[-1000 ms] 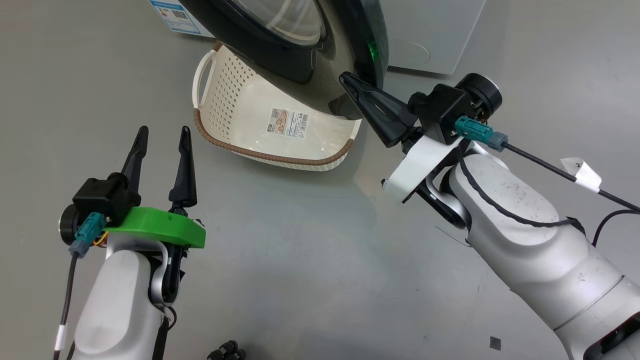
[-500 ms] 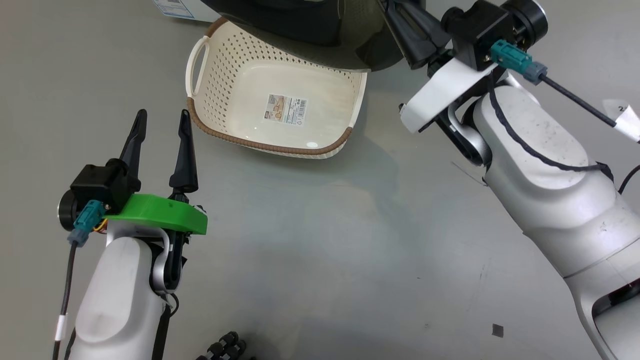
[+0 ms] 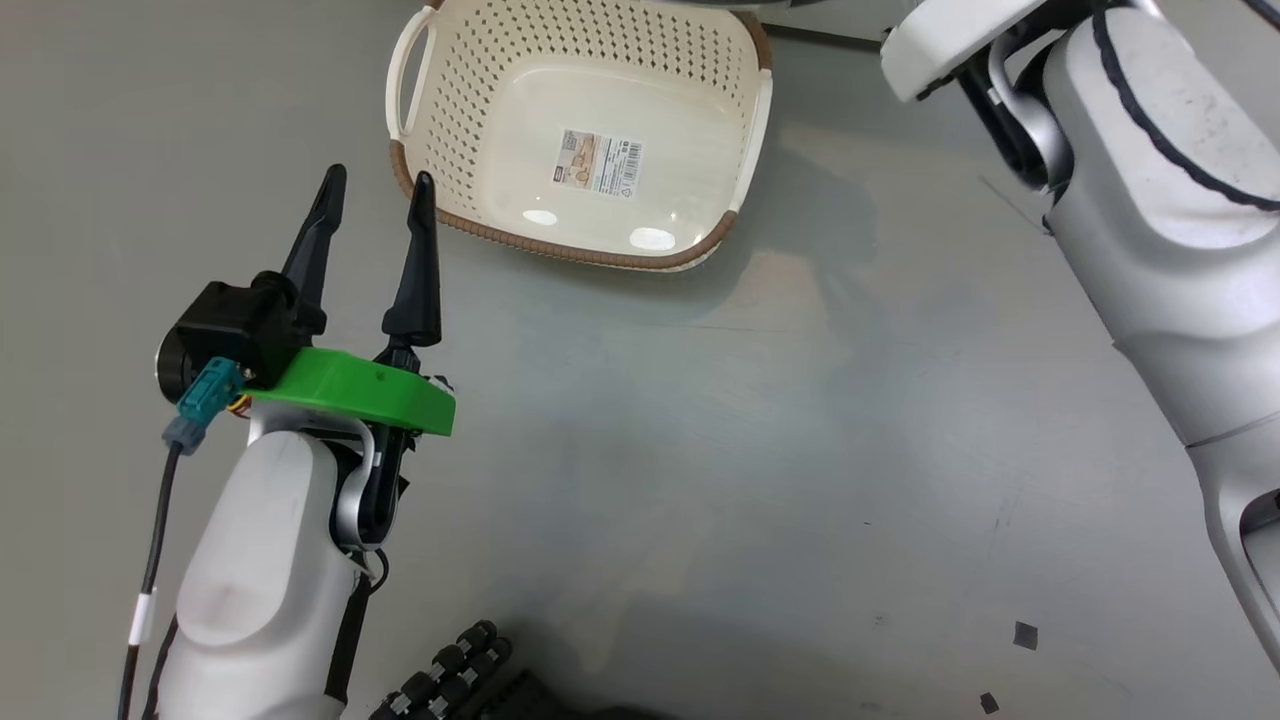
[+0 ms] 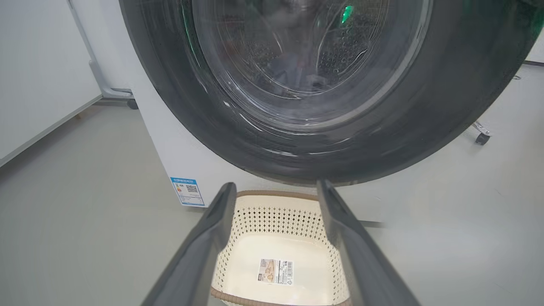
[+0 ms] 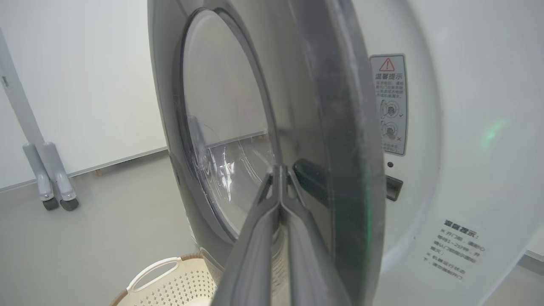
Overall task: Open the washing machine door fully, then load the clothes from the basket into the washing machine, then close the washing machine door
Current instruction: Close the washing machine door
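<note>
Idleness marks the left pincer (image 3: 378, 180), spread wide and holding nothing near the basket (image 3: 560, 250), which lies empty, so loading looks finished. Rightward, the washing machine door (image 5: 340, 127) stands ajar; the right pincer (image 5: 278, 170), pressed together, points at its rim, probably to swing it against the washing machine (image 5: 446, 127). Contact is unclear; blur and glare in the glass hide the clothes.

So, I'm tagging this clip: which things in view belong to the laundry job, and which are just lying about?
Job: washing machine, washing machine door, empty basket, shut right gripper by the door.
Lying about: wheeled grey legs, castor, dark floor scraps.
</note>
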You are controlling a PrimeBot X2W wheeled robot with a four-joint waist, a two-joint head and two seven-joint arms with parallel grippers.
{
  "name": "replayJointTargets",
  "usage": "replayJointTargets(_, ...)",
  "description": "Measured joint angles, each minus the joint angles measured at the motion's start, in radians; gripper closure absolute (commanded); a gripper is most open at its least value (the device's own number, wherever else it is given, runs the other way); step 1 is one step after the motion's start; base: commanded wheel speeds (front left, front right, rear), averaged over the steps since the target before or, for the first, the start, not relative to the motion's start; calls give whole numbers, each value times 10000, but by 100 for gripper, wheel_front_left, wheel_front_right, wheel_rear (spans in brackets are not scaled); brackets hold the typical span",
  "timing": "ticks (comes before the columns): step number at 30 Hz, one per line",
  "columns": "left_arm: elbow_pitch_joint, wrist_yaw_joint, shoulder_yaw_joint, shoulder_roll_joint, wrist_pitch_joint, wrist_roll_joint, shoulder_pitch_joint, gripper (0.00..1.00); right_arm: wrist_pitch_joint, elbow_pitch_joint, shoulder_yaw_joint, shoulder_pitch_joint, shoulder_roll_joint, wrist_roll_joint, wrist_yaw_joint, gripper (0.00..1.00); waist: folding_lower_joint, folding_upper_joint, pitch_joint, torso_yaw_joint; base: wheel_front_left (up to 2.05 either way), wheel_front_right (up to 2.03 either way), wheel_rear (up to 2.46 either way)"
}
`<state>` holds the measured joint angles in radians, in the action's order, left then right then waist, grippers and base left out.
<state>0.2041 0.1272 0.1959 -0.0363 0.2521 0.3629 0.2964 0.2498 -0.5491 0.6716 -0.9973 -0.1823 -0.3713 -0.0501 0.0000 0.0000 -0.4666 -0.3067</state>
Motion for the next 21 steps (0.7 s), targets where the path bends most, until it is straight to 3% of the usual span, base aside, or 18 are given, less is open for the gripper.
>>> replayJointTargets(16, -73, 0, 640, 128, 0, 617, 489, 0, -61, -1064, -311, -1542, -364, 224, 13, 100, 0, 0, -886, -868, 0, 0, 0)
replayJointTargets(21, -134, 0, 640, 132, 0, 704, 536, 0, -58, -1400, -719, -1902, -299, 201, 341, 100, 0, 0, -1140, -1042, 0, 0, 0)
